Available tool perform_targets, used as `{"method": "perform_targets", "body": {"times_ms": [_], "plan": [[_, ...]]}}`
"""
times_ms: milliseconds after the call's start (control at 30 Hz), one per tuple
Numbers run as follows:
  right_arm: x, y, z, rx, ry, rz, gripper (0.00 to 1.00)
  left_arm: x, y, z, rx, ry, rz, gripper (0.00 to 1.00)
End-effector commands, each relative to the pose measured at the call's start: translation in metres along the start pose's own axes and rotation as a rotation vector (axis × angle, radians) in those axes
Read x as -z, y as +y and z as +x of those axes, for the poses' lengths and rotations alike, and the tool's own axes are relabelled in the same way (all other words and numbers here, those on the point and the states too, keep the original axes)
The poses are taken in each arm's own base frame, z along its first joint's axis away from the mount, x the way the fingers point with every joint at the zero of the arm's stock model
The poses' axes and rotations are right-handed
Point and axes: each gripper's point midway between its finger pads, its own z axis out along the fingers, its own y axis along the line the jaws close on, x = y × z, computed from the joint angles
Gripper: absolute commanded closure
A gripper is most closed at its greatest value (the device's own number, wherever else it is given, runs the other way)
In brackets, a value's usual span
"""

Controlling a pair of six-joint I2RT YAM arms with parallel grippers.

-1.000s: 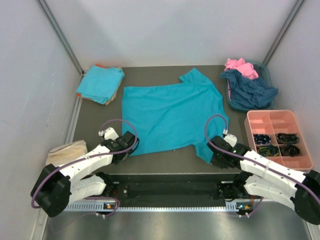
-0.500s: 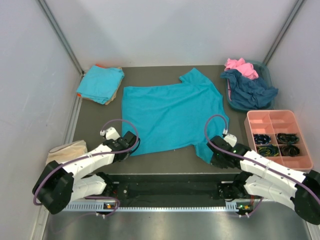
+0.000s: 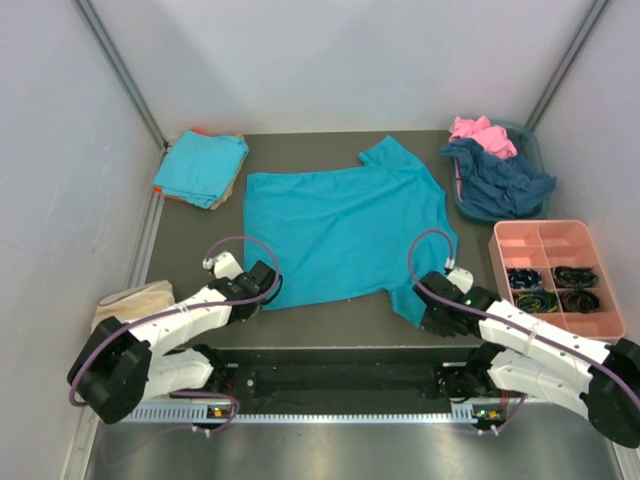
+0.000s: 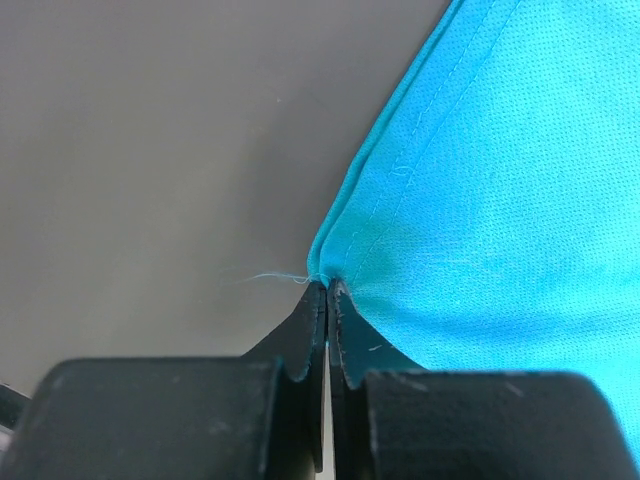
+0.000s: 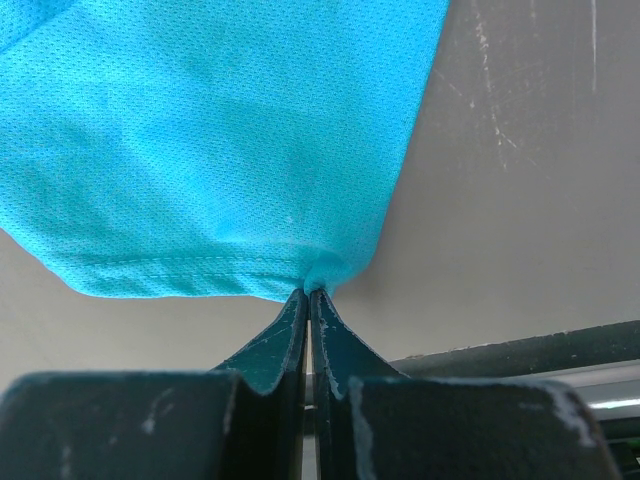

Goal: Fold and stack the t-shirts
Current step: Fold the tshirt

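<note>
Pinching both near corners of the teal t-shirt (image 3: 340,230) is what I have the arms doing right now. It lies spread flat in the middle of the table (image 3: 195,250), its body running from the left toward the right edge and one sleeve pointing at the far edge.

The left gripper (image 4: 327,285) is clamped tight on the shirt's near-left corner, right where the stitched hem turns. A loose thread pokes out just beside the fingertips. The right gripper (image 5: 308,292) is likewise squeezed onto the near-right corner, which looks to me like the end of the other sleeve. Its jaws meet with only a small tuck of cloth between them.

I hold at the very corners for a reason. With both near corners caught, I judge I can lift the near edge evenly and carry it toward the far edge, so the fold comes out straight rather than skewed. Both grips are shallow, so cloth could slip free if I lift fast.

A folded stack (image 3: 203,168) sits at the far-left corner, probably where this shirt belongs afterwards. A bin (image 3: 537,152) at the far-right corner holds crumpled pink and dark blue shirts awaiting their turn.
</note>
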Motion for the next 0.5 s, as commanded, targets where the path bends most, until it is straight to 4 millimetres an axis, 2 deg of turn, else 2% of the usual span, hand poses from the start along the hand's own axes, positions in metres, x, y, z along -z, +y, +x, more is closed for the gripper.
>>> {"method": "perform_targets", "body": {"times_ms": [0,267,467], "plan": [[0.01,0.011,-0.013,0.012,-0.044,-0.021,1.0,-0.004,0.0,0.009,-0.024,0.03,-0.004,1.0],[0.027,0.019,-0.036,0.012,-0.119,-0.031,1.0,0.006,-0.015,-0.012,-0.024,-0.024,0.032,1.0],[0.034,0.02,-0.045,0.017,-0.147,-0.022,1.0,0.008,-0.016,-0.017,-0.028,-0.042,0.031,1.0]]}}
